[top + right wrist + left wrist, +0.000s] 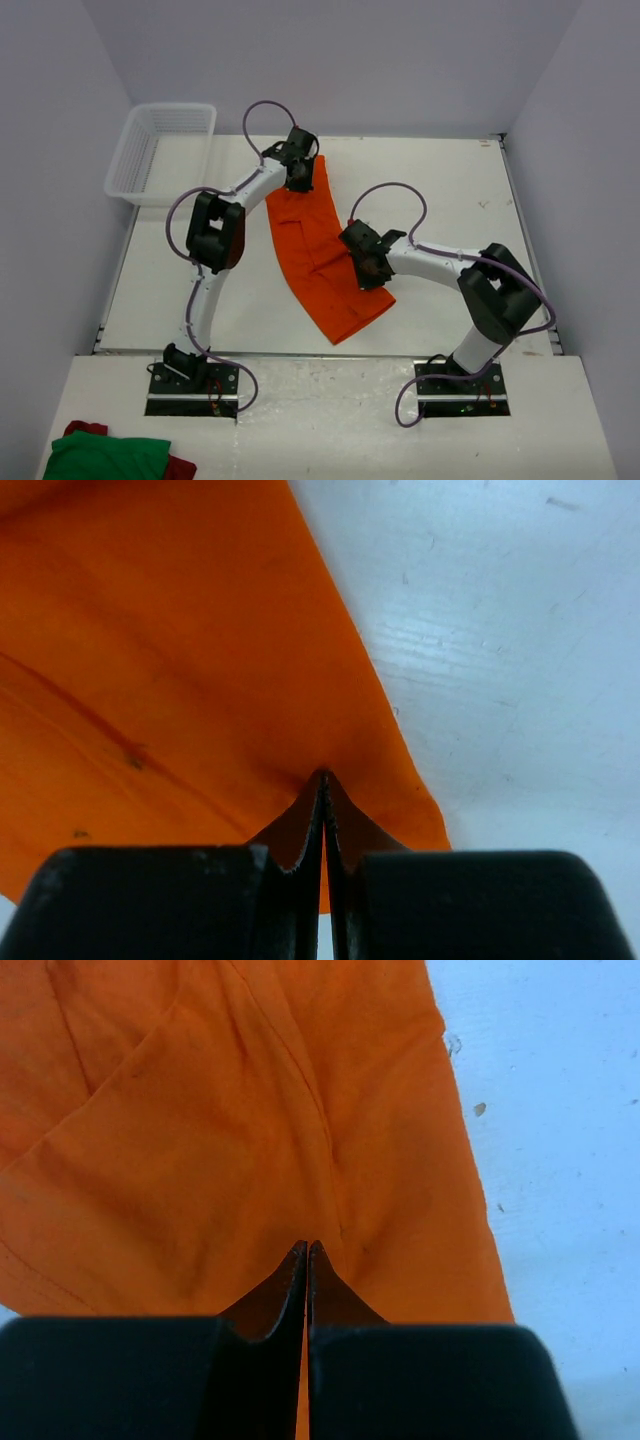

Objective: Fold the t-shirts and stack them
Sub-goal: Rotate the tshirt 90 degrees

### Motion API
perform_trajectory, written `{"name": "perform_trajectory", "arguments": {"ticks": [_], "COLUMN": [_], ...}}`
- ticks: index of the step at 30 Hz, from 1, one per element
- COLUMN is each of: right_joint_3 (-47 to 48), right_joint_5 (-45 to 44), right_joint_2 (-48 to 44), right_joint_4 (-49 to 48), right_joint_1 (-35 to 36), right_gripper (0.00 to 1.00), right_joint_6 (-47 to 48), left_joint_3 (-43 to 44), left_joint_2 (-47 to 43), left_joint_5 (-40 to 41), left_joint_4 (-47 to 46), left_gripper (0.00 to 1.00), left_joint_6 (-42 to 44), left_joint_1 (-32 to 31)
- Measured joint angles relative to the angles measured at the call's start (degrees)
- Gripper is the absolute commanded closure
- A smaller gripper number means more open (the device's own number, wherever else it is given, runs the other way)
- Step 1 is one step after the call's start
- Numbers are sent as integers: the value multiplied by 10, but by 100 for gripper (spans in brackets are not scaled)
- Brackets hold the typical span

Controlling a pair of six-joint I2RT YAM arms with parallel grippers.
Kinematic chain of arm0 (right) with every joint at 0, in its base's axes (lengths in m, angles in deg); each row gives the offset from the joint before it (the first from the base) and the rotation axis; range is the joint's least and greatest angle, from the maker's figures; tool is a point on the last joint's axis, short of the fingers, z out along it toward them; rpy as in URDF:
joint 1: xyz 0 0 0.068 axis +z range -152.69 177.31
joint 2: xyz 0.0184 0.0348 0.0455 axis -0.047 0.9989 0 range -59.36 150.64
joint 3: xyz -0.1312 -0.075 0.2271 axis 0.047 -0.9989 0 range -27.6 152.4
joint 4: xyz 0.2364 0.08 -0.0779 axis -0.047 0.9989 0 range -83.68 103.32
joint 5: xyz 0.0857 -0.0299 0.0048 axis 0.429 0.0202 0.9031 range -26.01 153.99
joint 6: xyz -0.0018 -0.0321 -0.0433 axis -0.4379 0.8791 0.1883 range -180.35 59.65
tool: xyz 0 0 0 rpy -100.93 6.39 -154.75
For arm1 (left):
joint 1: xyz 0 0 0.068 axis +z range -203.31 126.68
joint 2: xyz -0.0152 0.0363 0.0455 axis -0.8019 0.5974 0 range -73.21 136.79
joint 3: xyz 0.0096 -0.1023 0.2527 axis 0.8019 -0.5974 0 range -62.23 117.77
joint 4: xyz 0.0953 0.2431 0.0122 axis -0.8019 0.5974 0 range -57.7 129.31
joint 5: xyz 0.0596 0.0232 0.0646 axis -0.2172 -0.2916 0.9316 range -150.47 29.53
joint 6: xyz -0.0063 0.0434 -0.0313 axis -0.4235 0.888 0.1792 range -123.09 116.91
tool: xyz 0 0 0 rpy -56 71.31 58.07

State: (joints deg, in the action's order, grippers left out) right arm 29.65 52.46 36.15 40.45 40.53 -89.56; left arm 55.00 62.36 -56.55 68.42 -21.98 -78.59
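Note:
One bright orange t-shirt (322,255) lies on the white table as a long strip folded lengthwise, running from the far middle toward the near edge. My left gripper (300,178) is at its far end, shut, with the fabric (200,1140) pinched at the fingertips (300,1252). My right gripper (368,270) is at the strip's right edge close to the near end. It is also shut, with the cloth (150,660) drawn into a crease at its tips (316,780). In both wrist views orange shows through the slit between the fingers.
A white mesh basket (125,165) stands at the table's far left corner. A pile of green and red cloth (110,455) lies on the near ledge at the bottom left. Bare table (455,190) lies right of the shirt, with walls on three sides.

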Motion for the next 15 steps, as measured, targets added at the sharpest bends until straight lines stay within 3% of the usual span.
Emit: {"name": "perform_trajectory", "arguments": {"ticks": [6,15], "right_joint_3": [-24,-25], "right_joint_5": [15,75], "right_joint_2": [-4,1], "right_joint_4": [-8,-19], "right_joint_1": [8,67], "right_gripper": [100,100], "right_joint_6": [-24,-75], "left_joint_3": [7,106], "left_joint_2": [33,97], "left_joint_5": [11,12], "left_joint_4": [0,-3], "left_gripper": [100,100], "left_joint_6": [0,19], "left_joint_1": [0,5]}}
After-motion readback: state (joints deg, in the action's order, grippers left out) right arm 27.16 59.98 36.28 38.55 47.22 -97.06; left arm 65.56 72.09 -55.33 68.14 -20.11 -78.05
